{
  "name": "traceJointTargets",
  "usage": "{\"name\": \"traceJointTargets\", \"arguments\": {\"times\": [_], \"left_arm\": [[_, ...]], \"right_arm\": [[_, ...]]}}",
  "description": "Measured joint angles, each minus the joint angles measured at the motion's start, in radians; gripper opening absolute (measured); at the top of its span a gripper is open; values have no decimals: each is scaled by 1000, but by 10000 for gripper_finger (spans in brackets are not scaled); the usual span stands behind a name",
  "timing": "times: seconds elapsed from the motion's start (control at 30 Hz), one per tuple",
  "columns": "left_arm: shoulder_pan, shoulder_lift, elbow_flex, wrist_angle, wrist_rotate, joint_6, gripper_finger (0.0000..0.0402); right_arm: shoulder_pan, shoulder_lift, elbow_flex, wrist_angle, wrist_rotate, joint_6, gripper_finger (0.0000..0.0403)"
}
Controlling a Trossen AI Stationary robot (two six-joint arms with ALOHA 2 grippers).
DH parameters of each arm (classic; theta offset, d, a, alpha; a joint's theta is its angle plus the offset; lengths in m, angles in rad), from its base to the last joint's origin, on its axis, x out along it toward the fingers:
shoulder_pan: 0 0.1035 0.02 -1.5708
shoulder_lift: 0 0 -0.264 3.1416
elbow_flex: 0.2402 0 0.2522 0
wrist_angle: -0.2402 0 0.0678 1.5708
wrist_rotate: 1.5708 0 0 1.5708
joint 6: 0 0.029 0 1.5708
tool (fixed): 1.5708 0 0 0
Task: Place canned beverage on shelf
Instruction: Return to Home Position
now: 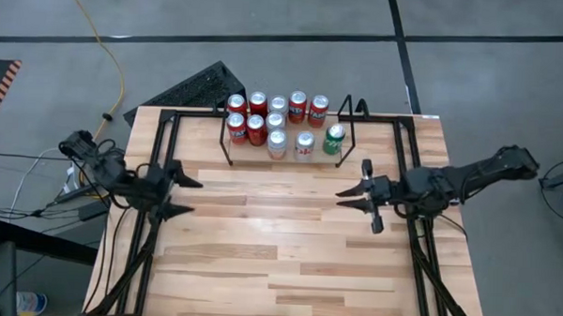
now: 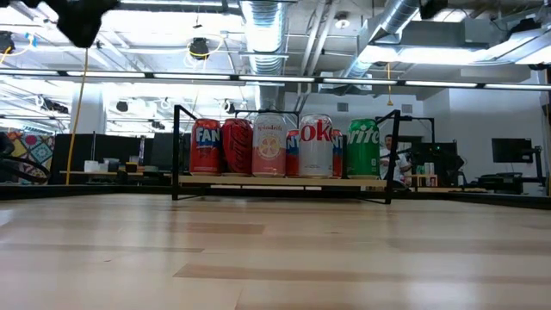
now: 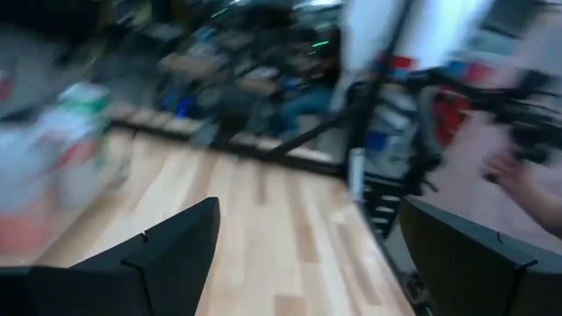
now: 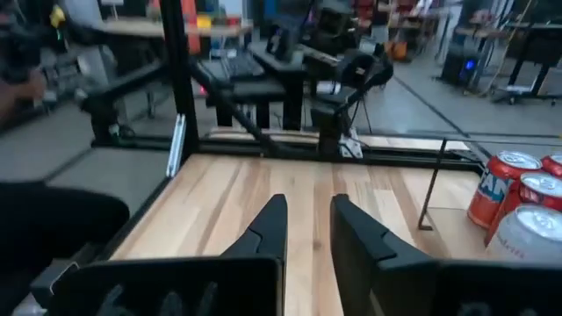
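your left gripper (image 1: 196,196) hangs wide open over the table's (image 1: 278,252) left side. your right gripper (image 1: 340,195) is over the right side, fingers narrow, holding nothing. there is bare wood between them. the shelf (image 1: 223,142) sits mid far edge with eleven cans (image 1: 276,125) on it, well apart from both grippers.

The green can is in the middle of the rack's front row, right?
No. The green can stands at the right-hand end of the front row on the shelf, not in the middle, as the high view shows.
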Motion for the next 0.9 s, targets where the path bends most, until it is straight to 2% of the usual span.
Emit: {"name": "traceJointTargets", "arguments": {"times": [0.1, 0.2, 0.37, 0.5, 0.63, 0.9], "left_arm": [[0, 0, -69, 158, 95, 113, 334], [0, -2, -116, 218, 102, 108, 334], [0, -34, -128, 195, 66, 38, 334], [0, -119, -118, 200, 124, 77, 334], [0, -224, -118, 135, 145, 102, 334], [0, -212, -161, 136, 114, 55, 334]], "right_arm": [[-13, -76, -127, 126, 0, 33, 67], [-21, -156, -218, 211, 0, 62, 67], [-21, -298, -283, 222, 0, 68, 67], [-20, -401, -307, 226, 0, 66, 67], [-16, -475, -361, 215, 0, 56, 67], [-17, -552, -527, 381, 1, 74, 67]]}}
